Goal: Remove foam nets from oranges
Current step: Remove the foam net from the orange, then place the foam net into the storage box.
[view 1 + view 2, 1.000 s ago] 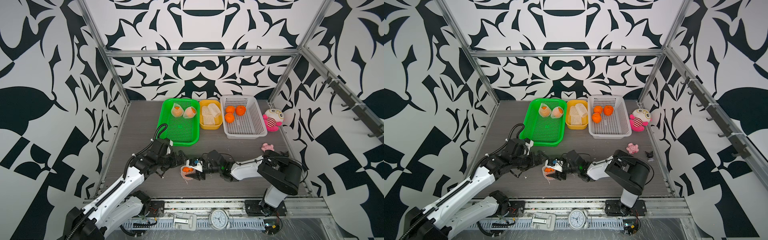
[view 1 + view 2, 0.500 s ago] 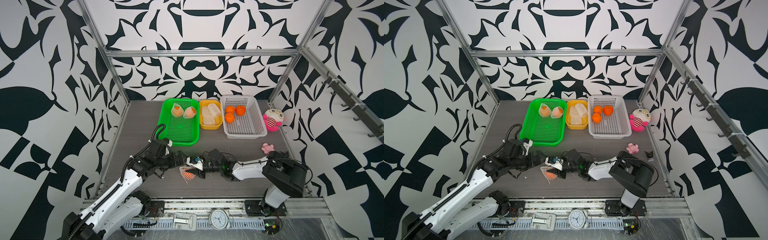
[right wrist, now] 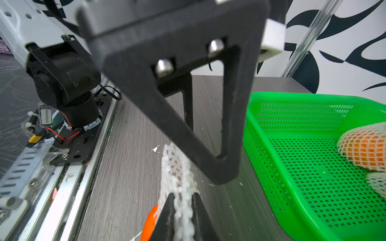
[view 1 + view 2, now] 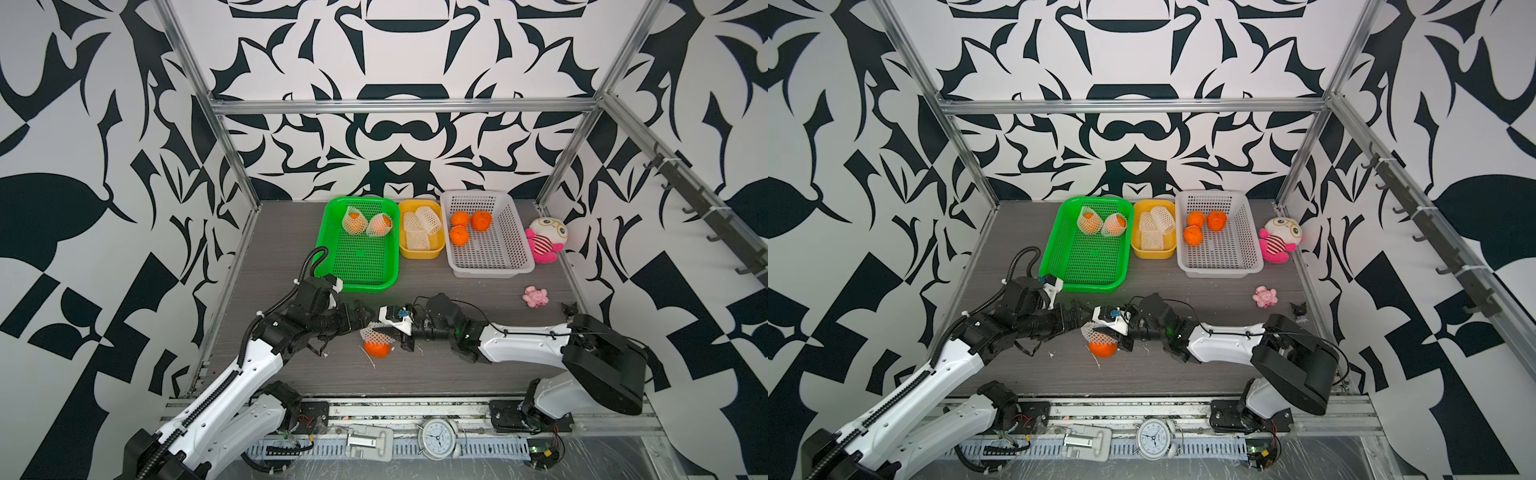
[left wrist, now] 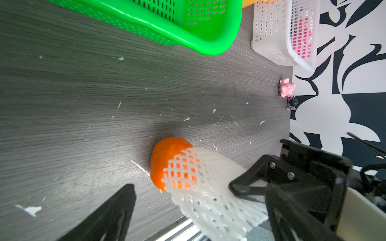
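Three oranges are seen bare in the white basket, which is parted from the green basket only by the yellow tub. Three emptied nets are laid in that tub. Two netted oranges are kept at the far end of the green basket.

A sixth orange is found on the table, near the green basket's near rim on the side towards the arms' bases. Its foam net is drawn about halfway off, so that one half of the fruit is uncovered.

The free end of the foam net is pinched flat between the nearly closed fingers of the right gripper, as is shown in the right wrist view. The left gripper is held wide apart just beside the foam net, and nothing is gripped by it.

The foam net is judged to be very light, soft and stretchy, with some cling on the bumpy skin. It may also be easily torn, since white crumbs are scattered over the table. It is best taken at its loose rim, clear of the fruit. The sixth orange is judged firm, round and apt to roll, so it would best be clamped across its bare half before the foam net is pulled further.
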You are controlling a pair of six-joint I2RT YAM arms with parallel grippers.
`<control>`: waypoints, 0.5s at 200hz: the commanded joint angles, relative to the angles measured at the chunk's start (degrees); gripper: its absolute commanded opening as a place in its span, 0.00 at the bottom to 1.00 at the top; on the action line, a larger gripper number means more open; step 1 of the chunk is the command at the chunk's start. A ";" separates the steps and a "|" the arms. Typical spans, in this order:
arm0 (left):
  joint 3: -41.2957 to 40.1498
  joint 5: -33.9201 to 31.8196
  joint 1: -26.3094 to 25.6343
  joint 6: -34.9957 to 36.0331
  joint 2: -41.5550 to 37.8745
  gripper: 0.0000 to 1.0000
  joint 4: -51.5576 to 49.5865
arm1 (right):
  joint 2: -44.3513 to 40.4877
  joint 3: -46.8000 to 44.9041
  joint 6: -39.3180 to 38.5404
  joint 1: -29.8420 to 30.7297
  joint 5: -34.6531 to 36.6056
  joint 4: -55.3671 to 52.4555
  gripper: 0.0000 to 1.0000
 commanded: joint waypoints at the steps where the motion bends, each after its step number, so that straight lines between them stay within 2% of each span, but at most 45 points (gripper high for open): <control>1: 1.93 0.00 0.34 0.37 -1.15 0.99 -1.10 | -3.81 3.04 -2.01 -1.82 1.64 -4.20 0.14; 35: 1.63 0.42 0.51 0.50 -0.35 0.99 0.03 | -3.31 7.94 5.75 -10.87 -4.45 -5.73 0.00; 100: 3.00 2.32 1.88 2.62 3.99 0.99 2.56 | 2.95 19.22 13.65 -25.64 -5.56 -9.96 0.00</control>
